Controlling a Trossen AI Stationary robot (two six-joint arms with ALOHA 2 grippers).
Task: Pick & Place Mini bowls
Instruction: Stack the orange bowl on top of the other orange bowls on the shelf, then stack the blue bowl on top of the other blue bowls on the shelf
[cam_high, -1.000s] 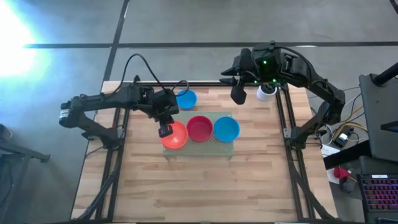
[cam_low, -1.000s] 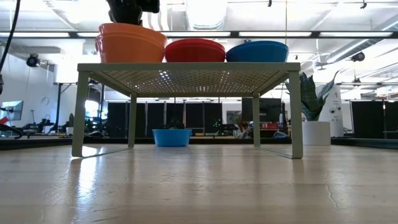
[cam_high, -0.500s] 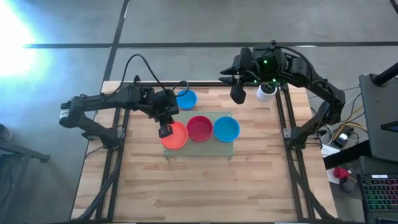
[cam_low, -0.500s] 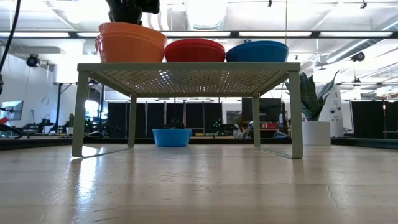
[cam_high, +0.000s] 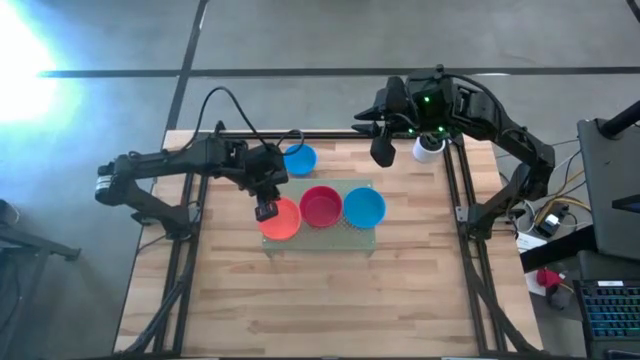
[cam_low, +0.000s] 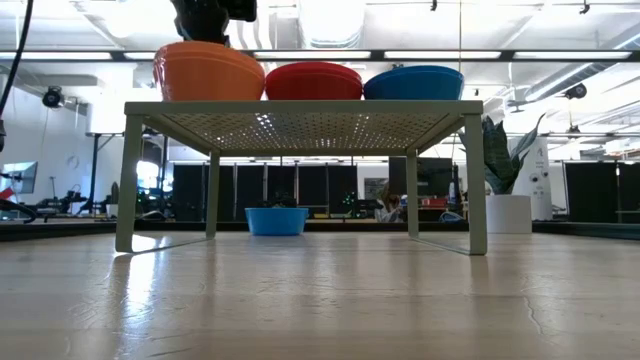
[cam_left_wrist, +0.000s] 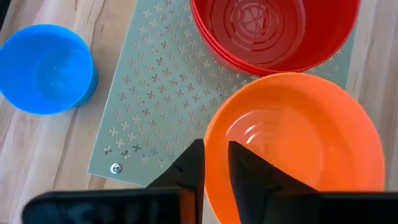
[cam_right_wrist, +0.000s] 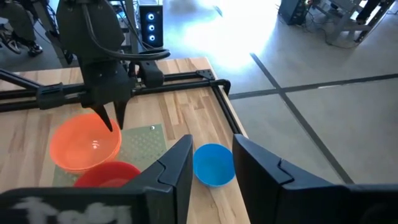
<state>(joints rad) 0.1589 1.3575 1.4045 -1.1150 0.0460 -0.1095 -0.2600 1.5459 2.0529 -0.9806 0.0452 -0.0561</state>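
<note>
Left wrist view is showing a glossy orange bowl (cam_left_wrist: 298, 143) sitting on the pale green perforated stand (cam_left_wrist: 161, 99) beside stacked red bowls (cam_left_wrist: 267, 31); the left gripper (cam_left_wrist: 214, 171) is letting go of its rim. The low view is revealing a blue bowl (cam_low: 276, 221) resting behind the stand. The right gripper (cam_right_wrist: 211, 165) is hovering open, empty.

Four bowl spots are visible. Three sit in a row on top of the pale green rack (cam_high: 358, 238): an orange bowl (cam_high: 281, 217), a red bowl (cam_high: 321, 206) and a blue bowl (cam_high: 364, 207). A second blue bowl (cam_high: 298, 160) sits on the table just beyond the rack. There is one white pot (cam_high: 428, 149), farther from the rack. Two robot arms are present.
</note>
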